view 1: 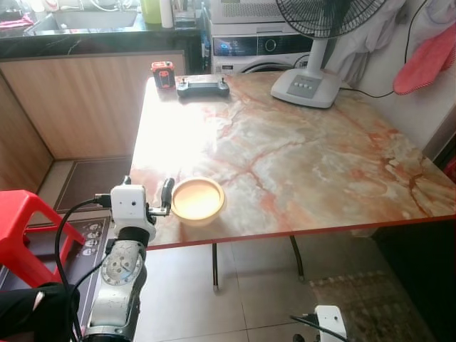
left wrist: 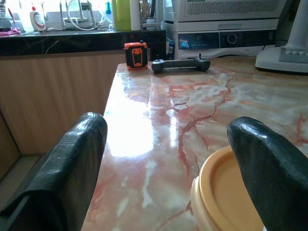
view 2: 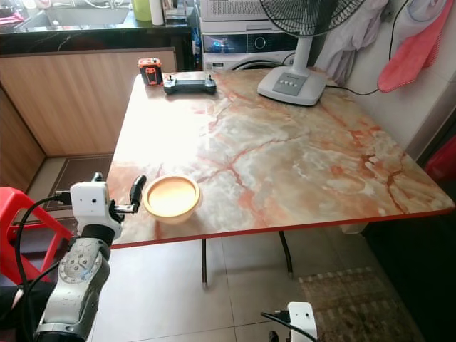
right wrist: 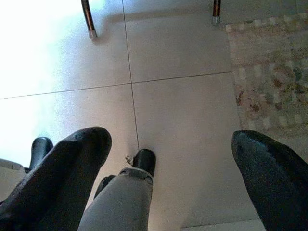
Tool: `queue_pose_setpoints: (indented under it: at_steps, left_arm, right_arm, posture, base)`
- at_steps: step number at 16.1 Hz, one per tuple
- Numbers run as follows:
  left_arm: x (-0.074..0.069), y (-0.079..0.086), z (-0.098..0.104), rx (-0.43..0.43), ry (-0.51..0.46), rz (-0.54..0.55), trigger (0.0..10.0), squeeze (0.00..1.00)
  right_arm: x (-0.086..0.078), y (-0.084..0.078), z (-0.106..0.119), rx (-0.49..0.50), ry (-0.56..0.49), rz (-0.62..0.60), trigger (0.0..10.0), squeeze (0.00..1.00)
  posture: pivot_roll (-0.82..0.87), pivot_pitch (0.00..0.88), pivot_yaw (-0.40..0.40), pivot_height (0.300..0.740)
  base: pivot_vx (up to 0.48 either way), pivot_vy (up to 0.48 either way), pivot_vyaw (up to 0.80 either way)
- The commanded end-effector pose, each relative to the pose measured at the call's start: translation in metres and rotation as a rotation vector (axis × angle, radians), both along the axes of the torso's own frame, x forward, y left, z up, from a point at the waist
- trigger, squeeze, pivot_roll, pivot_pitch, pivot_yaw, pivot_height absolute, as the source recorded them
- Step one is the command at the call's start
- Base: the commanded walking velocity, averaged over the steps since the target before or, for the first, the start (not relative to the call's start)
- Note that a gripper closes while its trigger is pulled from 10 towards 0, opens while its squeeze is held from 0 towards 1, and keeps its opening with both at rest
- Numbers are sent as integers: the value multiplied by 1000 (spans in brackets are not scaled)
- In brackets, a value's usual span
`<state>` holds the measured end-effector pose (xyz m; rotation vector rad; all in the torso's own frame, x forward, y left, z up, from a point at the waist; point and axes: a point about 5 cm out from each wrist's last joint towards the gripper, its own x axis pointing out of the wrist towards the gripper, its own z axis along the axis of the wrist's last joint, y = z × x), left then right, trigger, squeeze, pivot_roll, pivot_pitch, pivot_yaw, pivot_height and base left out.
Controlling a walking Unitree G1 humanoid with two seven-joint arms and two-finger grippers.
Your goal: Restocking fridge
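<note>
Bowl [view 1: 197,200] at table [view 1: 306,171] edge, left pincer [left wrist: 168,168] agape

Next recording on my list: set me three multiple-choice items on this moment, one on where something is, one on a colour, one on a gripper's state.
1. Where does the bowl stand on the marble table?
A. At the near edge, toward the robot's left
B. At the far edge beside the fan base
C. In the table's middle

2. What colour is the small device at the table's far corner, next to the dark controller?
A. Blue
B. Orange and black
C. White

3. How is the left gripper?
A. Shut on the bowl
B. Shut on nothing
C. Open, at the bowl's rim

Answers: 1 A, since the bowl sits close to the near red edge in front of the left arm. 2 B, as the left wrist view shows its orange casing with black parts. 3 C, because the two black fingers stand wide apart with the bowl's rim beside one of them.
</note>
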<state>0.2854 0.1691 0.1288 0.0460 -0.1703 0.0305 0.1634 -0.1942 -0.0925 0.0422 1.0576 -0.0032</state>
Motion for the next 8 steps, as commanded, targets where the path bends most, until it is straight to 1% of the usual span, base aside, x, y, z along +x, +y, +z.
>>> queue_pose_setpoints:
  at_steps: [1, 8]
  left_arm:
    - [2, 0, 4, 5, -12, -6, 10000, 0]
    - [5, -4, 4, 14, -11, -27, 10000, 0]
  right_arm:
    - [1, -1, 1, -5, 0, 11, 10000, 0]
    - [1, 0, 0, -3, -2, 18, 10000, 0]
  posture:
    - [28, 0, -14, 740]
    - [17, 0, -6, 740]
  base:
    - [259, 0, 0]
    - [281, 0, 0]
